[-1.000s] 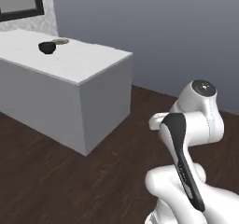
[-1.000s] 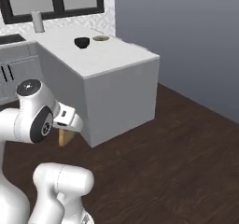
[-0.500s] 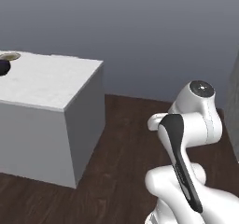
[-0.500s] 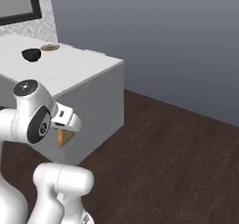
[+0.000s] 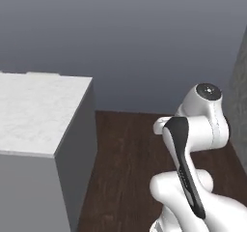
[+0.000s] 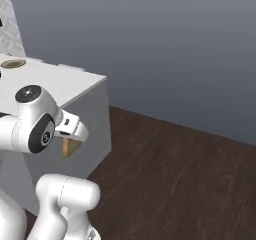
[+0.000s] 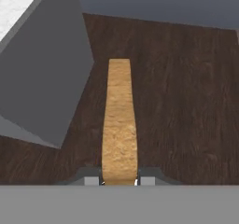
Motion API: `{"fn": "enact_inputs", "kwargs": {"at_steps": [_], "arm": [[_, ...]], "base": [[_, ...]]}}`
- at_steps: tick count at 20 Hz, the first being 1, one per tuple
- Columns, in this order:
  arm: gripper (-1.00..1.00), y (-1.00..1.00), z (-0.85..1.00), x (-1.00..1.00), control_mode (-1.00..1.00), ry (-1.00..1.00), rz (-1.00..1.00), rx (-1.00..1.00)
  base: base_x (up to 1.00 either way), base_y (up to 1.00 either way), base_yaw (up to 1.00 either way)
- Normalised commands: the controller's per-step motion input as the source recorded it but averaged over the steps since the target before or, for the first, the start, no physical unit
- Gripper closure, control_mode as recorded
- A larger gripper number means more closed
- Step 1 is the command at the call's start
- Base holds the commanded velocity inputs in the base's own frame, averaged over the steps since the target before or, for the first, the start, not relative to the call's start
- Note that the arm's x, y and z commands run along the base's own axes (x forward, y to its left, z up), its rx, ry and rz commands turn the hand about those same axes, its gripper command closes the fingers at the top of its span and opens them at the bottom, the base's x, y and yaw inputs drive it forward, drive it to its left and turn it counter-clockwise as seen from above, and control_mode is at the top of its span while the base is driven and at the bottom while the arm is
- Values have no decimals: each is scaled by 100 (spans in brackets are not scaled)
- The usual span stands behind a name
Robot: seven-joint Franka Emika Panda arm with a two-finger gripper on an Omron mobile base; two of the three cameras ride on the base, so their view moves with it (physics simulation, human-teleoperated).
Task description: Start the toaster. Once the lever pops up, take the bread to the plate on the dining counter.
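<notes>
Dark wood plank floor (image 5: 128,168), plain grey wall behind. Long white grey-veined marble dining counter (image 5: 34,112) at 9 o'clock in left base view; small round tan plate (image 6: 13,63) sits on it near 10 o'clock in right base view.

Two-finger gripper (image 7: 120,181) pinches thin golden-brown slice of toast (image 7: 119,125) by its near end. In hand view, slice's long axis runs 6 to 12, free end at 12, over floor beside counter's corner.

Step judged: carrying bread. Next: close on counter, lift slice above top, reach plate
</notes>
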Motion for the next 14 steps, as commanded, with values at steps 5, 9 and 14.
{"fn": "enact_inputs", "kwargs": {"at_steps": [5, 9, 14], "arm": [[100, 0, 0, 0, 100, 0, 0, 0], [100, 0, 0, 0, 100, 0, 0, 0], [100, 0, 0, 0, 100, 0, 0, 0]], "base": [[100, -13, -6], [100, -9, -3], [100, -25, 0]]}}
